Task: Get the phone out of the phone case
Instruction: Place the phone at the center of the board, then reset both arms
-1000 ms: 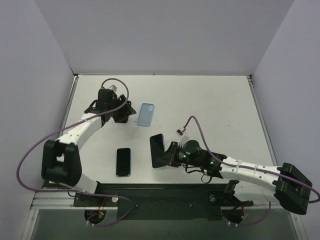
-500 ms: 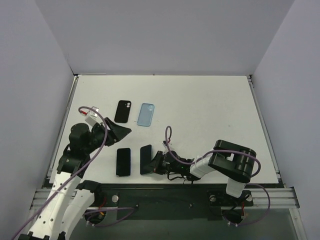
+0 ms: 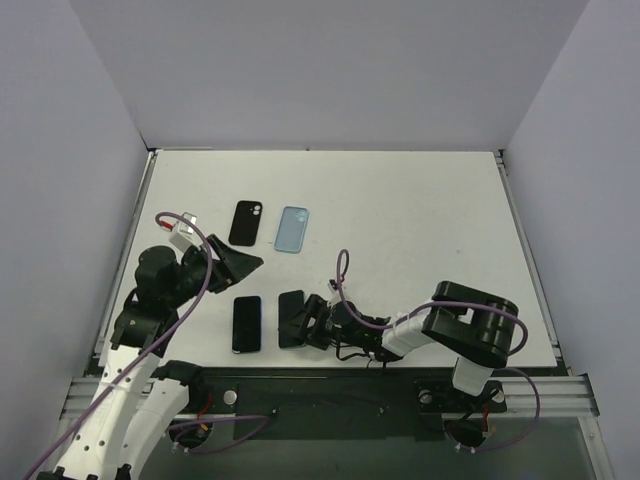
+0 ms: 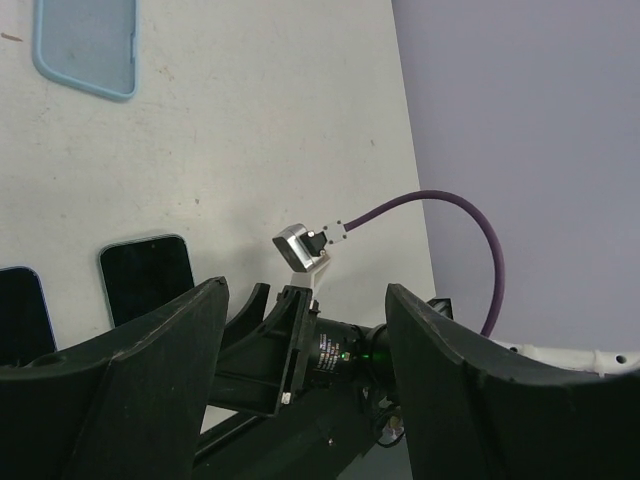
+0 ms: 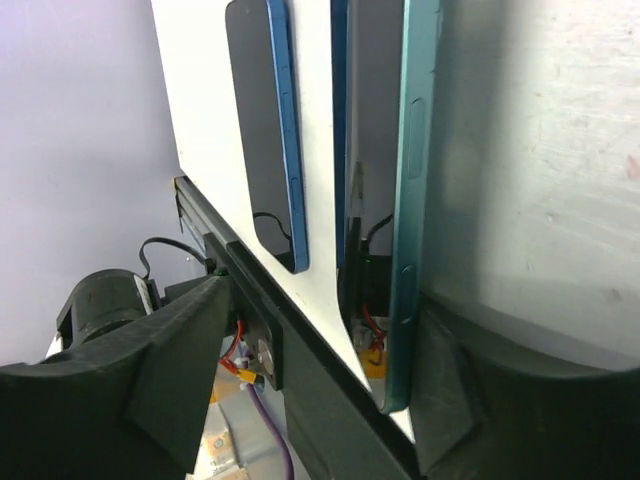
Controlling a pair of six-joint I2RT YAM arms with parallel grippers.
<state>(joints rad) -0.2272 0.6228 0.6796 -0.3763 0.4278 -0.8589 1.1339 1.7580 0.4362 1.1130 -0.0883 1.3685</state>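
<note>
Right hand [image 5: 328, 300] spread, teal phone [image 5: 378, 120] cropped at top

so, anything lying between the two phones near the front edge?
Nothing. A bare strip of table separates the blue-edged phone from the teal-edged phone. It is clearest in the right wrist view, and the top view agrees.

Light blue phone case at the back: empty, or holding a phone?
Empty. The light blue phone case shows only its pale inner shell inside a raised rim; no dark screen fills it.
</note>
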